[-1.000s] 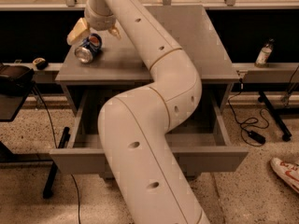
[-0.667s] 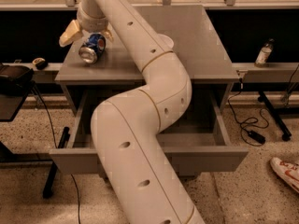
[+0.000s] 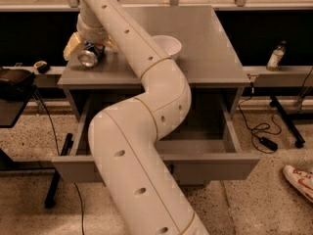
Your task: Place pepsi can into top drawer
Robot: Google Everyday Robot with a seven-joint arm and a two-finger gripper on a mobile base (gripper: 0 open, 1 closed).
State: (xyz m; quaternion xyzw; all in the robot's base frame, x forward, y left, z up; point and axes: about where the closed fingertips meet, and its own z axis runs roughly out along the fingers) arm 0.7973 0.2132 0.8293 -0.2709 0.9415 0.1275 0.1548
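The pepsi can [image 3: 90, 56] lies on its side at the front left corner of the grey cabinet's top [image 3: 210, 48], its silver end towards me. My gripper [image 3: 91, 47] is right over it, open, with one yellowish finger [image 3: 72, 44] on the can's left and the other on its right. The can rests on the cabinet top. The top drawer [image 3: 215, 164] is pulled out wide below. My white arm crosses its middle and hides its handle and much of its inside.
A white bowl [image 3: 167, 45] stands on the cabinet top to the right of my arm. A bottle [image 3: 276, 56] stands on a ledge at the right. A black box [image 3: 14, 82] is at the left. Cables [image 3: 261, 133] and a shoe [image 3: 299, 178] are on the floor.
My arm has shifted, so the bowl now shows beside it. My gripper has stayed over the can with its fingers on either side. The can still lies on the cabinet top.
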